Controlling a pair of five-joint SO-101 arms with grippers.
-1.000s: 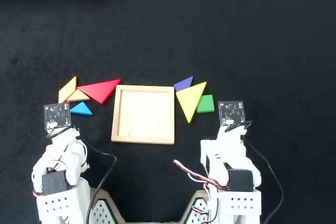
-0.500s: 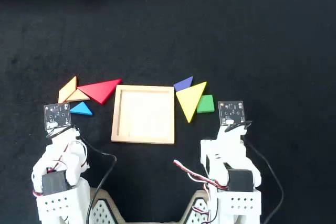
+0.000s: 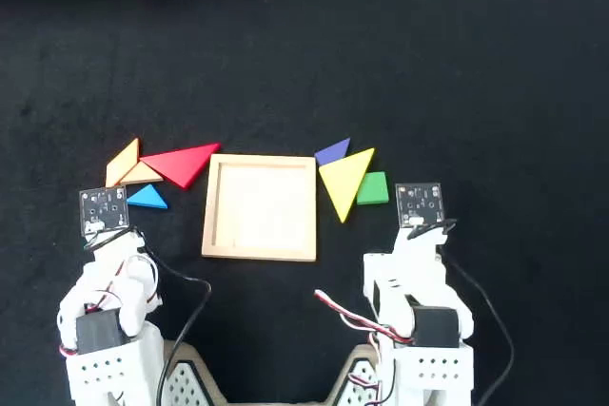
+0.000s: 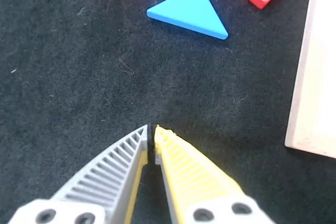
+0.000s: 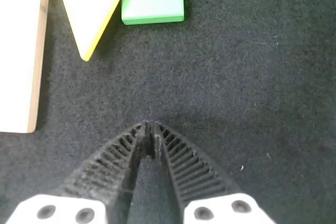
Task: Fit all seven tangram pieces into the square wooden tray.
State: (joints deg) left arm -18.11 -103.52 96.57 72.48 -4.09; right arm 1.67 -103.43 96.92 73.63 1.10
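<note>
The square wooden tray (image 3: 260, 252) lies with nothing in it in the middle of the black table. Left of it lie a red triangle (image 3: 181, 163), an orange piece (image 3: 121, 159), a tan piece (image 3: 141, 174) and a blue triangle (image 3: 147, 198). Right of it lie a yellow triangle (image 3: 343, 179), a purple piece (image 3: 332, 151) and a green square (image 3: 372, 188). My left gripper (image 4: 151, 128) is shut and holds nothing, short of the blue triangle (image 4: 190, 13). My right gripper (image 5: 149, 125) is shut with nothing in it, short of the green square (image 5: 153, 2) and yellow triangle (image 5: 89, 3).
Both arm bases stand at the table's near edge, the left one (image 3: 105, 330) and the right one (image 3: 419, 316). Cables (image 3: 338, 316) run between them. Black cloth stretches wide beyond the pieces. The tray's edge (image 4: 315, 77) shows beside the left gripper.
</note>
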